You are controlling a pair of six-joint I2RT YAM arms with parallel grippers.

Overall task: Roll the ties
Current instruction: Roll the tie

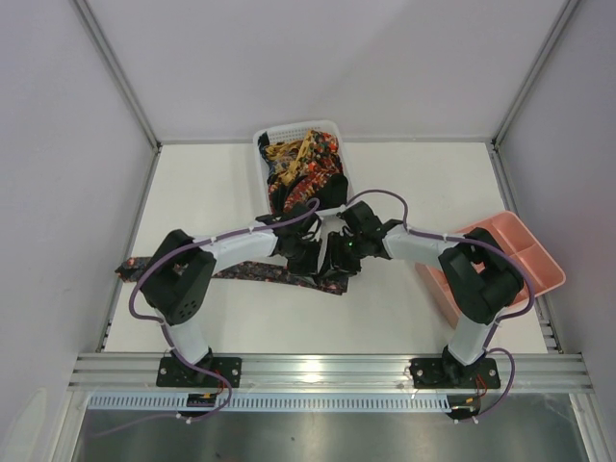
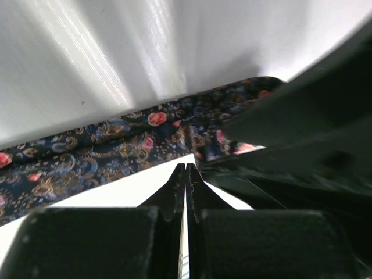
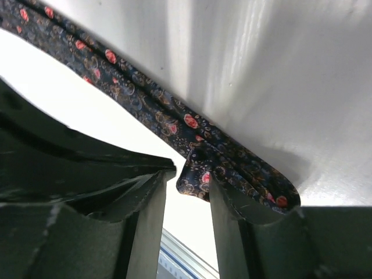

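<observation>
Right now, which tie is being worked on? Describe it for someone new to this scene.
On the white table, look on the near side of the white plastic mesh basket. The dark tie with red flowers and gold swirls lies flat there, alone; the other ties are heaped inside the basket.

Seen from above, the light is bright, even and diffuse. The white table is close to washed out, and shadows on it are faint and soft-edged. That view is sharp throughout. Both wrist views show broad pale glare streaks slanting across the tabletop. The left gripper and the right gripper are dark, underexposed and blurred at close range. The tie has a fairly crisp pattern mid-frame, a soft grey shadow beside it, and blurs toward the picture edges.
</observation>
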